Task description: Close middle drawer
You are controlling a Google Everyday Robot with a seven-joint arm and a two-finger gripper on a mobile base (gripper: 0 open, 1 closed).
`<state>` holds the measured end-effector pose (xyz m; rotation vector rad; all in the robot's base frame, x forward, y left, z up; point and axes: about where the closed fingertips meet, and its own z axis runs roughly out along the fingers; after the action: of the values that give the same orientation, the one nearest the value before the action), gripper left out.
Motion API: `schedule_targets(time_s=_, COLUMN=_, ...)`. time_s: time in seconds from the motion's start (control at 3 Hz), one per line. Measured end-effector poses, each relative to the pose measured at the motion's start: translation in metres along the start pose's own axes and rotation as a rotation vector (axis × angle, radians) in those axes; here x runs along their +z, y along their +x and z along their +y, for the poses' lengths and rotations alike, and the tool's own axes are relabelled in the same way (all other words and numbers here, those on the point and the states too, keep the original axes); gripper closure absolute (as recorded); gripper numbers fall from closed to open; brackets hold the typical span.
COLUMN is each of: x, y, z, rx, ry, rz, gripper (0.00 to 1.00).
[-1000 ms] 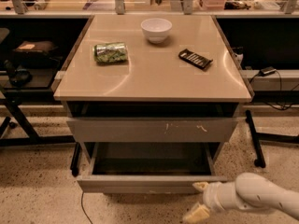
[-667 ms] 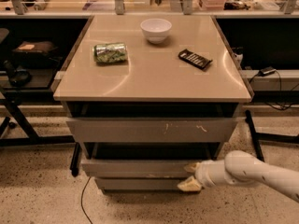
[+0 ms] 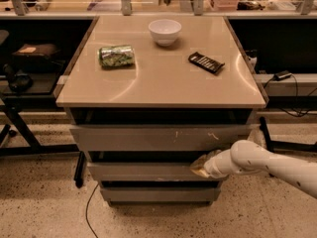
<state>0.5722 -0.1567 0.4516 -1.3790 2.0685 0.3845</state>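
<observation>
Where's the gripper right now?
In the camera view, the gripper sits low and right of centre, at the right end of the middle drawer front, just under the scratched top drawer and above the bottom drawer.

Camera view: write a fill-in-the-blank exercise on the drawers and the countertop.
The gripper touches the middle drawer at the ___ end of its front, as viewed.
The bowl on the countertop is ___.
The scratched top drawer is ___ than the middle drawer.
Missing words: right; white; wider.
</observation>
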Motion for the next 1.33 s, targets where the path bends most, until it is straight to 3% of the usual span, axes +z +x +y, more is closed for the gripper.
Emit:
schedule_targets(time_s=0.33, x=-0.017, y=0.007, z=0.026, rx=0.014, ry=-0.007, rz=-0.020, gripper=0.65)
schedule_targets(time_s=0.67, x=-0.050, y=0.017, z=0.078, rx=0.041, ry=-0.067, rz=-0.051, gripper=0.87)
schedule_targets(time_s=1.0, x=-0.057, y=0.026, z=0.087, rx=0.059, ry=-0.075, rz=-0.052, gripper=0.90)
schedule_targets(time_s=1.33, x=-0.056, y=0.025, z=0.087, rx=0.057, ry=-0.075, rz=-0.052, gripper=0.67)
